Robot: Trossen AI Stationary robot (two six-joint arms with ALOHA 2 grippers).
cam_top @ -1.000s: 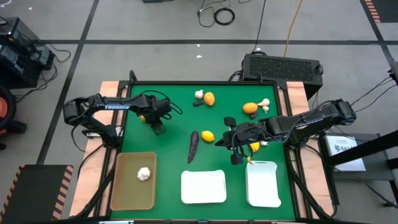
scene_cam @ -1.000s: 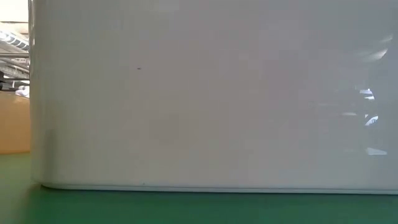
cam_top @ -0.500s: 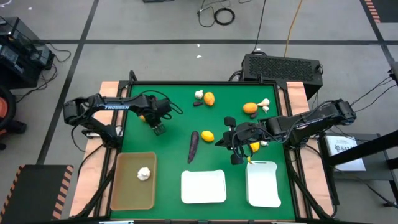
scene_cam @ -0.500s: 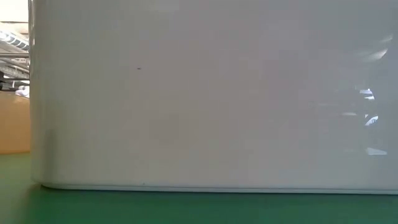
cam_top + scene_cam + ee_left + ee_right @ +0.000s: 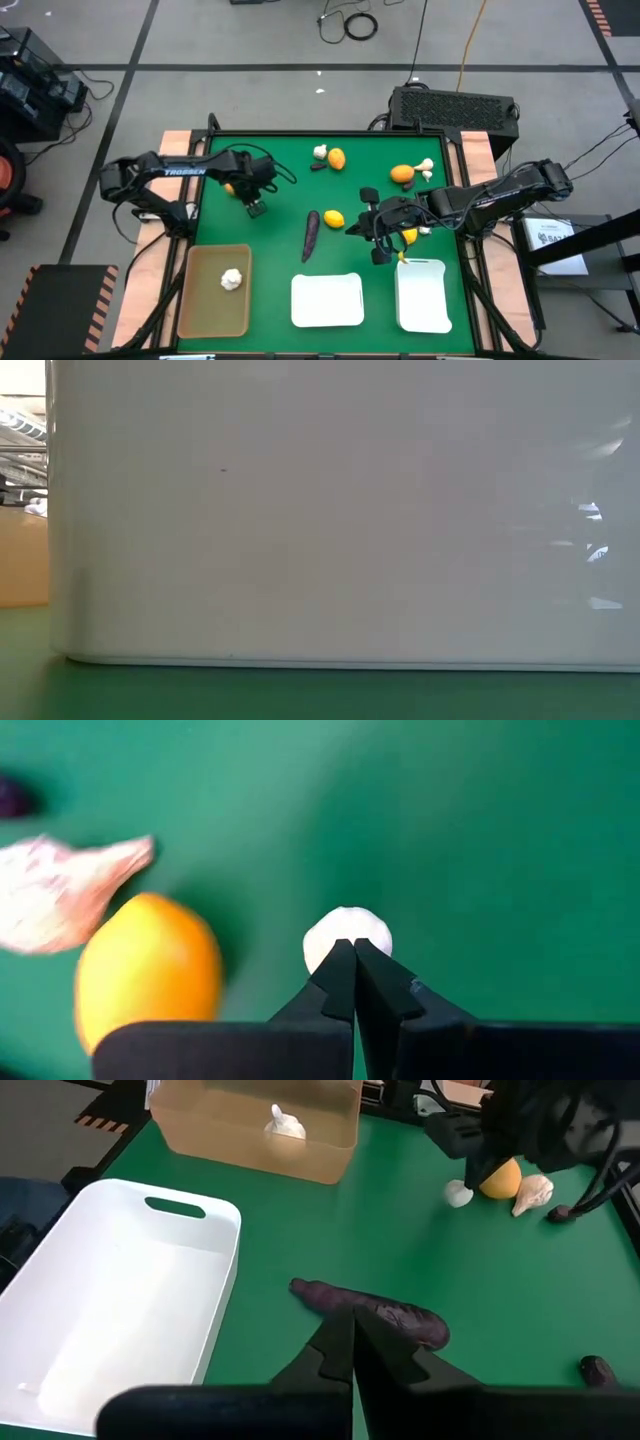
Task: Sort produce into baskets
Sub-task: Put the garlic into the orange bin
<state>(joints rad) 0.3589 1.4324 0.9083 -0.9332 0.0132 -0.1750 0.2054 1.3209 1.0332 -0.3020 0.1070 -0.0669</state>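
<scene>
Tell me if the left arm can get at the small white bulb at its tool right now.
Yes, it already has: the small white bulb is held in the left tool tips, and the orange fruit sits clear to one side. The tool is shut on the bulb.

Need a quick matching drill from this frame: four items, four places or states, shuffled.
1. tan basket
2. purple piece
3. left gripper
4. right gripper

a. shut, tips at a round bulb
b. holds one knobbly bulb
c. lies beside a yellow fruit
d. shut, near the far edge of the right white basket

Pairs: 1-b, 2-c, 3-a, 4-d
</scene>
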